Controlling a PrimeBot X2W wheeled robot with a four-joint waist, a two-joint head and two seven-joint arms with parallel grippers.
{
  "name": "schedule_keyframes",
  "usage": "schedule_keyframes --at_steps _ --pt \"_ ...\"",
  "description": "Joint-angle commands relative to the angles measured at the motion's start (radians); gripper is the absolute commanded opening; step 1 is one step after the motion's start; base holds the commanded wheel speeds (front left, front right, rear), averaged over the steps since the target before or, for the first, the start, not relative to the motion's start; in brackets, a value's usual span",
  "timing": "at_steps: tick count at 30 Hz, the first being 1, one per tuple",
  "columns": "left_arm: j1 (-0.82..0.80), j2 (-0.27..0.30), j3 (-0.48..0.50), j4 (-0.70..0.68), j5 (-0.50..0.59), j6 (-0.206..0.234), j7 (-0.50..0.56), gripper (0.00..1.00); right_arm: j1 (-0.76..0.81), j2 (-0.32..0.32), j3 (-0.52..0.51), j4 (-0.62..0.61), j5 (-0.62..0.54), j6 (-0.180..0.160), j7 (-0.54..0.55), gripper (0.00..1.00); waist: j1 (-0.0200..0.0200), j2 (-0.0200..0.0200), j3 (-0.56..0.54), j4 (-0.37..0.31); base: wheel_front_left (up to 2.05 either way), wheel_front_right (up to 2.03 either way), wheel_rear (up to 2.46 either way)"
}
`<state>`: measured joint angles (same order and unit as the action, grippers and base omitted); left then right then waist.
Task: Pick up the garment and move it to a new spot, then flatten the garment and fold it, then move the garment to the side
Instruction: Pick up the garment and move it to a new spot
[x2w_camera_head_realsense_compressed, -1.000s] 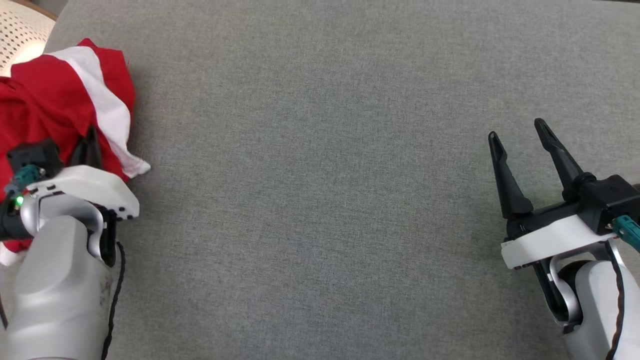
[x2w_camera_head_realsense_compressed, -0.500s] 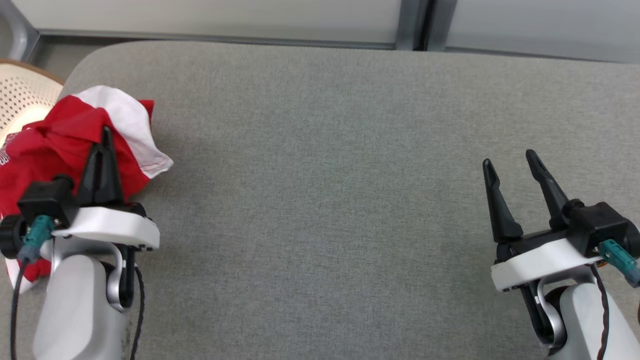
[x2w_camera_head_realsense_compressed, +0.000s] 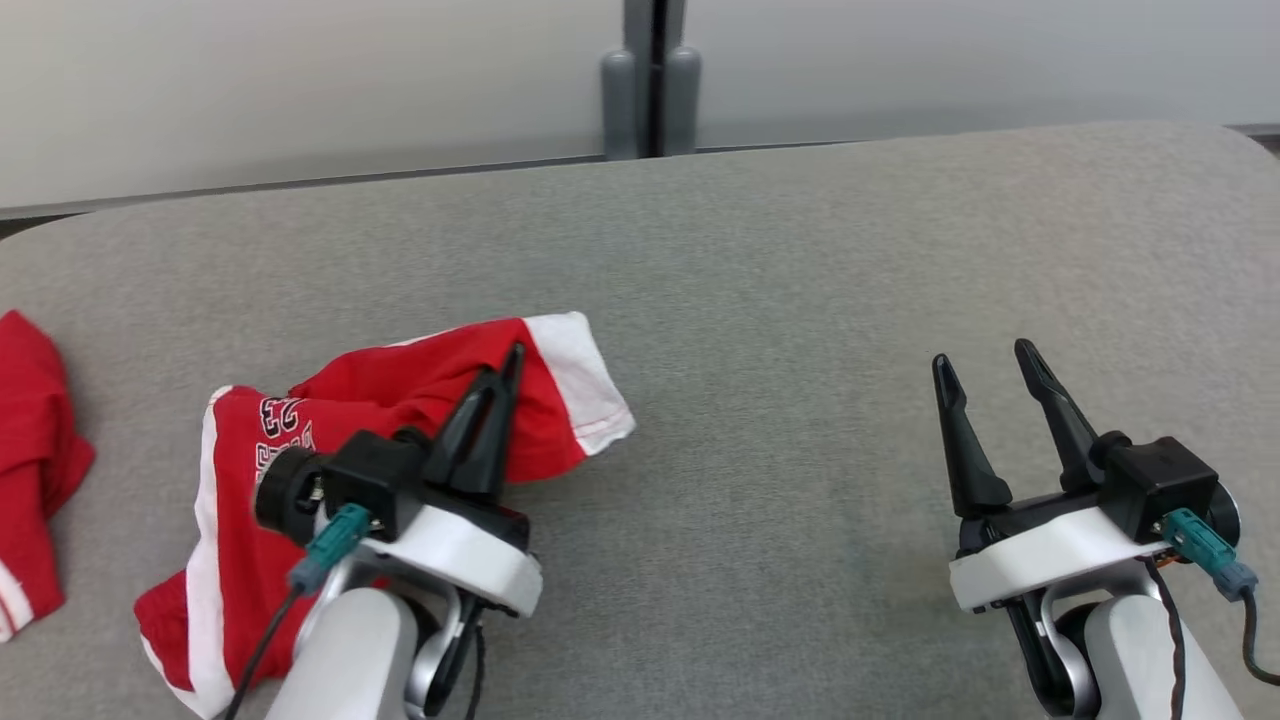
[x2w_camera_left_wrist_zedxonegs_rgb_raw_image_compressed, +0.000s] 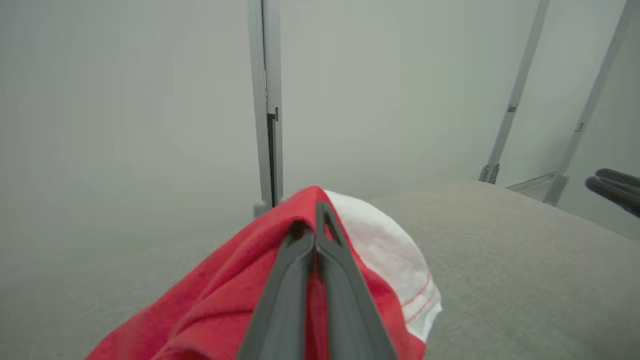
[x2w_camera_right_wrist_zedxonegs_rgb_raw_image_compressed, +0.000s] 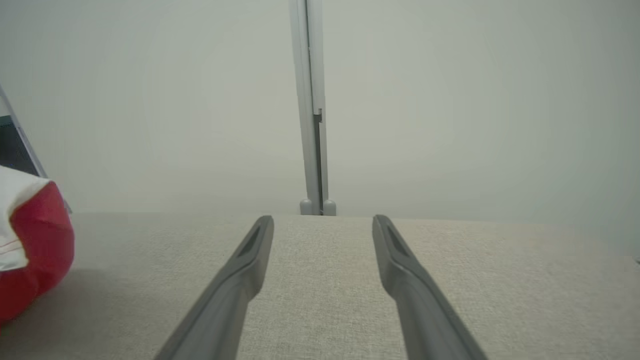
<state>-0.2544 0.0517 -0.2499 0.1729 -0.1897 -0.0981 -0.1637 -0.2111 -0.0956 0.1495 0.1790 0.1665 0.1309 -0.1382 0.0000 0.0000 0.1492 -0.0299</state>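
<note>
The left jaws are pinching shut on a fold of the crumpled red fabric garment with white trim (x2w_camera_head_realsense_compressed: 400, 385), which is being carried with its held end raised over the left-centre part of the grey fabric-covered bench (x2w_camera_head_realsense_compressed: 760, 250), its white hem pointing toward the middle. The right jaws are hovering spread apart, holding nothing, well apart from the garment. Open bench is stretching between them and back to the rounded far edge. Another red cloth piece (x2w_camera_head_realsense_compressed: 30, 440) is lying at the left edge.

Left gripper (x2w_camera_head_realsense_compressed: 508, 360) sat at 7 o'clock, fingers pinched on red shorts (x2w_camera_head_realsense_compressed: 400, 385), right gripper (x2w_camera_head_realsense_compressed: 982, 356) at 4 o'clock, fingers spread apart
</note>
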Motion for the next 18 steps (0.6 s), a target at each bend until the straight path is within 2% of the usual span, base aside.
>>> schedule_keyframes --at_steps 1,8,13,14,15,16,18 --pt "-0.024 0.002 -0.017 -0.006 -0.009 -0.005 0.002 0.0 -0.012 0.001 0.003 0.001 0.004 0.0 -0.007 1.0 0.0 0.0 0.019 -0.086 0.0 0.0 0.0" --pt "-0.13 0.003 -0.221 -0.004 -0.059 0.008 0.022 0.0 -0.023 0.019 -0.004 0.028 0.029 0.0 -0.039 1.0 0.0 0.0 0.091 -0.254 0.0 0.0 0.0" --pt "-0.173 0.003 -0.325 0.073 -0.083 0.012 0.065 0.0 -0.025 0.032 -0.013 0.053 0.044 0.0 -0.065 1.0 0.0 0.0 0.145 -0.31 0.0 0.0 0.0" --pt "-0.178 0.004 -0.337 0.096 -0.081 0.011 0.073 0.09 -0.027 0.035 -0.012 0.057 0.049 0.0 -0.07 1.0 0.0 0.0 0.151 -0.314 0.0 0.0 0.0" --pt "-0.184 0.003 -0.348 0.114 -0.078 0.014 0.076 0.36 -0.029 0.035 -0.011 0.061 0.051 0.0 -0.075 1.0 0.0 0.0 0.156 -0.315 0.0 0.0 0.0" --pt "-0.191 0.001 -0.359 0.128 -0.068 0.014 0.072 1.0 -0.032 0.035 -0.011 0.066 0.051 0.0 -0.079 1.0 0.0 0.0 0.16 -0.315 0.0 0.0 0.0" --pt "-0.194 0.001 -0.375 0.155 -0.059 0.012 0.06 1.0 -0.035 0.038 -0.012 0.077 0.05 0.0 -0.086 1.0 0.0 0.0 0.161 -0.306 0.0 0.0 0.0"
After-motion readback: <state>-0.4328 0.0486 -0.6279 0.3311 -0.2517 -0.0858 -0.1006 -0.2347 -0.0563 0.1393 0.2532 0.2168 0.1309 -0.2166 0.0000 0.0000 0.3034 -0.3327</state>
